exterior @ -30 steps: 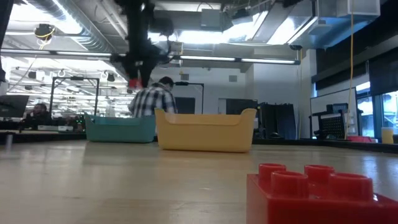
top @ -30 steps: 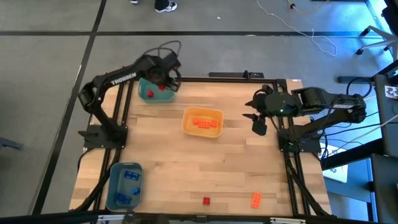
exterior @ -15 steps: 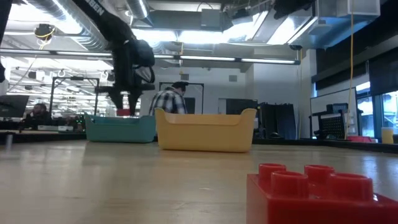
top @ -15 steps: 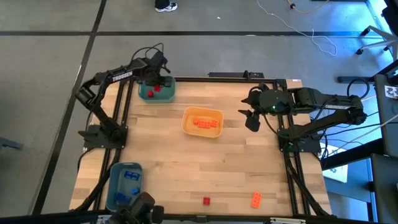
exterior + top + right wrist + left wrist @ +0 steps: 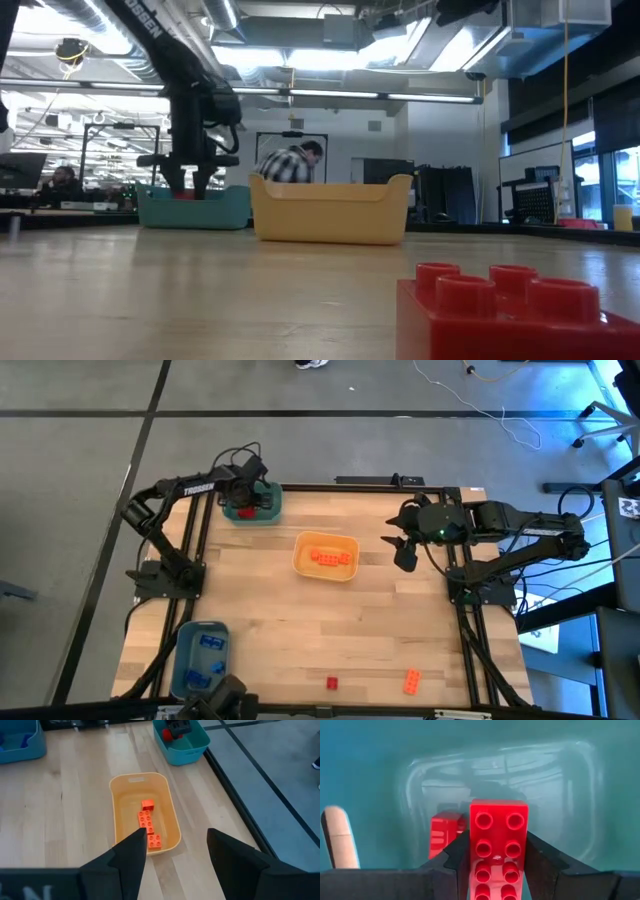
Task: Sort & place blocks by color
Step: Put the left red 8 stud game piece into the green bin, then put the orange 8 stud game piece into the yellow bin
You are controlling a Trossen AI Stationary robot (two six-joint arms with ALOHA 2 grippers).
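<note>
Gripping an oblong red block (image 5: 498, 847) between its two dark fingers (image 5: 543, 865), the left gripper (image 5: 244, 498) reaches down inside the teal bin (image 5: 270, 512) at the far left corner of the bench (image 5: 380, 630). The left arm stretches from its base along the bench's left edge, bent at the elbow, wrist pointing down into the bin. Only the left wrist view shows the grip itself and a second red block (image 5: 444, 836) lying on the bin's floor just beyond the held one; from above the gripper covers most of the bin.

The right arm waits over the bench's right side, its right gripper (image 5: 404, 550) partly open and empty, aimed toward the yellow-orange bin (image 5: 300, 560) at mid-bench. The right wrist view shows that bin holding a row of orange blocks (image 5: 149, 827).

The blue bin (image 5: 182, 660) at the near left corner holds several blue blocks (image 5: 205, 655). Loose on the bench near its front edge lie a small red block (image 5: 332, 682) and an orange block (image 5: 411, 680), well apart from every bin. The low view shows the small red block close up and a person (image 5: 290, 165) in a plaid shirt behind the bins.
</note>
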